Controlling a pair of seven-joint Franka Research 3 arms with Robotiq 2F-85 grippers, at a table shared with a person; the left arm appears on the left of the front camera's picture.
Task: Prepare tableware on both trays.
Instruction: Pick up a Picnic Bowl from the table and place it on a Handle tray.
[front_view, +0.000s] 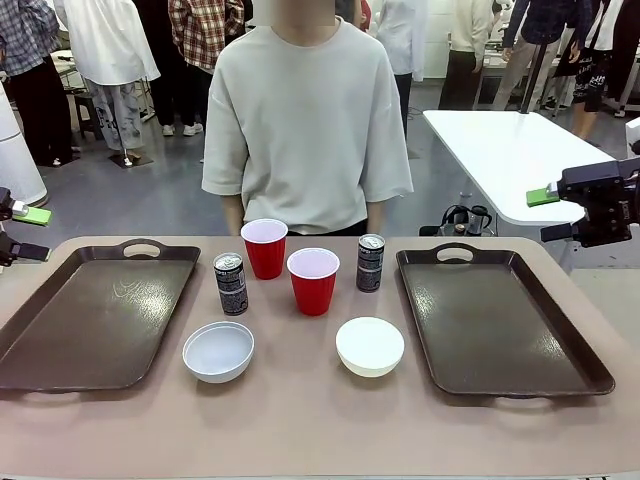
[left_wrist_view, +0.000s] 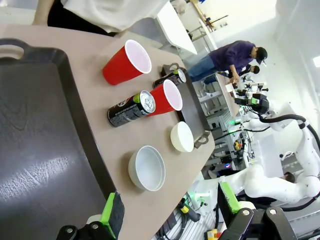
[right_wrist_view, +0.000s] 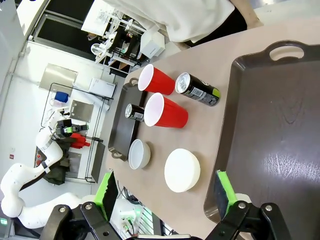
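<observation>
**Reference point:** the near red cup. It stands upright on the table with its white inside showing.

1. The far red cup stands upright just behind the near red cup, to its left.
2. The left can stands upright to the left of the near red cup. The right can stands upright to its right, slightly farther back.
3. The left bowl sits in front of the near red cup, to its left. The right bowl sits in front, to its right. Both bowls are open side up and apart from the cup.
4. The left tray lies flat well to the cup's left, and the right tray lies flat well to its right. All 6 tableware pieces rest on the table between the 2 trays.
5. The left gripper is held above the table far to the cup's left, beyond the left tray. Its fingers are spread wide with nothing between them.
6. The right gripper is held far to the cup's right, beyond the right tray's far corner. Its fingers are also spread wide and grip nothing.
7. A person stands behind the cup at the table's far edge.
</observation>
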